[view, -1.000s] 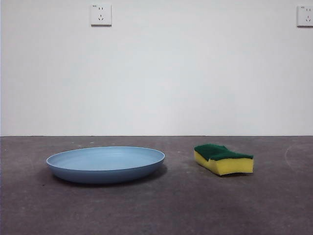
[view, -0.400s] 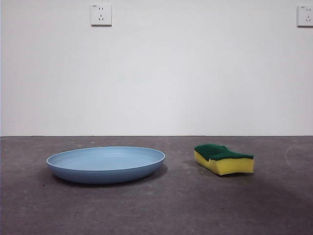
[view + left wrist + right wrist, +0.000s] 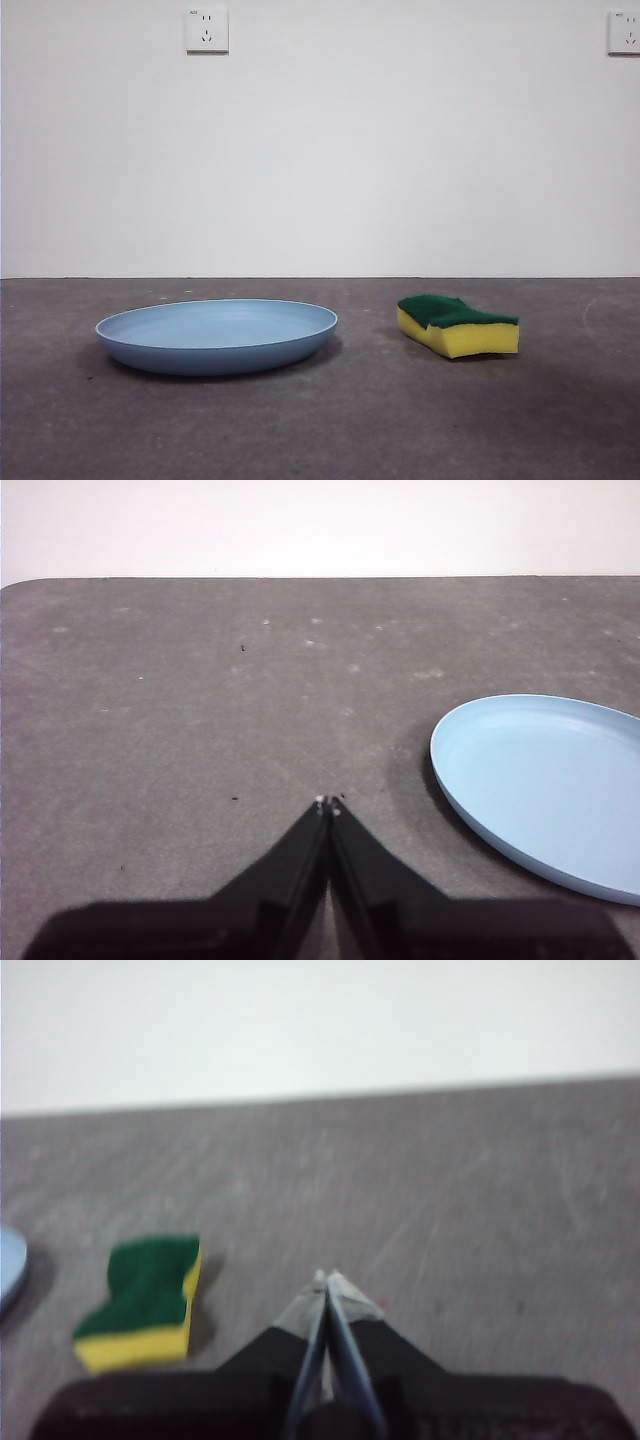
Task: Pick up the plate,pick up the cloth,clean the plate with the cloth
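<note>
Front view shows no change over the last second: the plate (image 3: 216, 335) and the cloth (image 3: 457, 325) lie untouched, apart, on the surface (image 3: 320, 430). Both the left hand (image 3: 327, 804) and right hand (image 3: 326, 1280) hover pressed together, empty, so neither pickup has begun.

Left gripper (image 3: 327, 802) jaws: two matte black wedges, tapered to fine points.
Left tips: small pale specks are seen at the points.
Left base: a broad, flat black block is shown.
Right gripper (image 3: 325, 1278) jaws: black, thin, blurred.
Right tips: worn pale grey; bluish-grey inner edges are seen.
Right base: a wide black housing is shown.
</note>
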